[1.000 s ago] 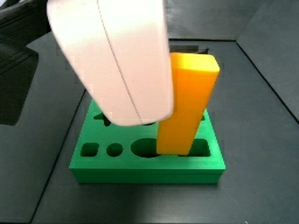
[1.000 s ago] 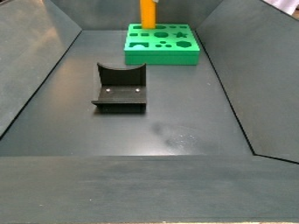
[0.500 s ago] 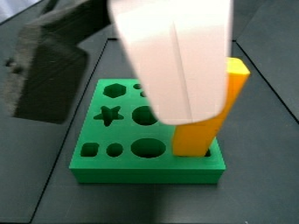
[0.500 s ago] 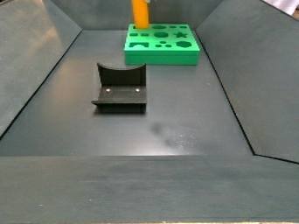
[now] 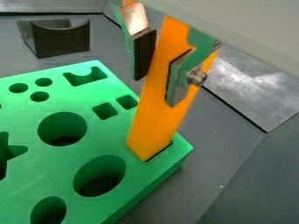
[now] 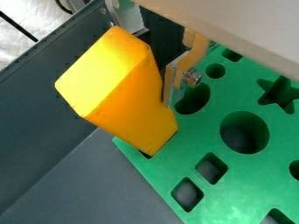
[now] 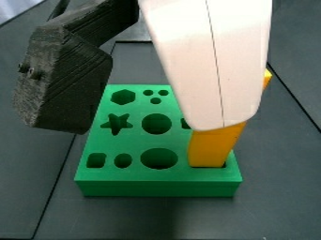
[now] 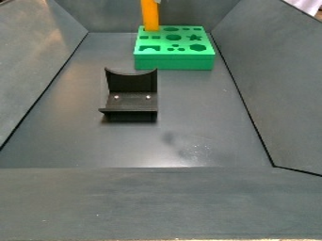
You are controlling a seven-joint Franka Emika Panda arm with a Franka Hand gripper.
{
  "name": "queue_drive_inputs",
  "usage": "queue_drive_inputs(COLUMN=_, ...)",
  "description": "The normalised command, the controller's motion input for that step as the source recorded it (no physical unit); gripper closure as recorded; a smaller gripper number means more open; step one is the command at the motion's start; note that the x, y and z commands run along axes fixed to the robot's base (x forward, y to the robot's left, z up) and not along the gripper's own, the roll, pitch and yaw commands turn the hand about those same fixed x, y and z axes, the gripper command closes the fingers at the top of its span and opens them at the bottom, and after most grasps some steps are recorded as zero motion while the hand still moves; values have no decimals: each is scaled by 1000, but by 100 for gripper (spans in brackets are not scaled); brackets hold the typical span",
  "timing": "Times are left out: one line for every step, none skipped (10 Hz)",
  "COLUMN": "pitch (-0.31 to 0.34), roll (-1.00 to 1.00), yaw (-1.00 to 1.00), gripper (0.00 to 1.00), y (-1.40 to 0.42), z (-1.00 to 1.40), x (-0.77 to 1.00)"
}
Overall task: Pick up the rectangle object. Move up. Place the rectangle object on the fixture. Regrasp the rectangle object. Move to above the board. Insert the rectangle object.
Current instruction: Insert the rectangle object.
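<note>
The rectangle object (image 5: 158, 114) is an orange-yellow block standing on end, slightly tilted, with its lower end in a cut-out at a corner of the green board (image 5: 111, 137). It shows in both side views (image 7: 216, 145) (image 8: 150, 13) and fills much of a wrist view (image 6: 111, 87). My gripper (image 5: 160, 87) is round the block's upper half. One dark pad (image 5: 142, 48) and the other silver finger (image 5: 177, 79) lie against the block. The jaws are closed on the block. The gripper's white housing (image 7: 207, 56) hides the block's top.
The fixture (image 8: 128, 94), a dark block with a notched top, stands on the grey floor nearer than the board (image 8: 176, 61) and shows in a wrist view (image 5: 59, 37). Sloping dark walls enclose the floor. A bulky dark arm part (image 7: 63, 80) hangs over the board's left side.
The block's top has shifted slightly sideways. The gripper housing has moved across the side view and now covers the block's top.
</note>
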Motion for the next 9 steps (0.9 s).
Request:
queue_drive_inputs(pitch=-500, roll=0, yaw=189, gripper=100, y=17, z=0, x=-23)
queue_drive_inputs(pitch=-500, roll=0, yaw=171, gripper=100, y=0, z=-74, x=0)
queue_drive_inputs(pitch=-384, roll=129, yaw=140, gripper=100, y=-80, z=-391, x=97)
queue_drive_inputs(pitch=-220, roll=161, yaw=229, gripper=100, y=-109, z=-531, x=431)
queue_drive_inputs(pitch=-163, roll=166, yaw=91, gripper=100, y=-86, z=-700, x=569)
queue_drive_inputs(pitch=-200, roll=146, yaw=0, gripper=100, y=-69, z=-640, x=443)
queue_drive_inputs(pitch=-277, roll=169, yaw=-277, gripper=100, y=-51, z=-491, x=189)
queue_drive_inputs(pitch=-394, roll=86, yaw=-300, gripper=100, y=0, z=-331, x=-126)
queue_drive_inputs(pitch=-499, roll=10, yaw=-291, gripper=100, y=0, z=-137, x=-306)
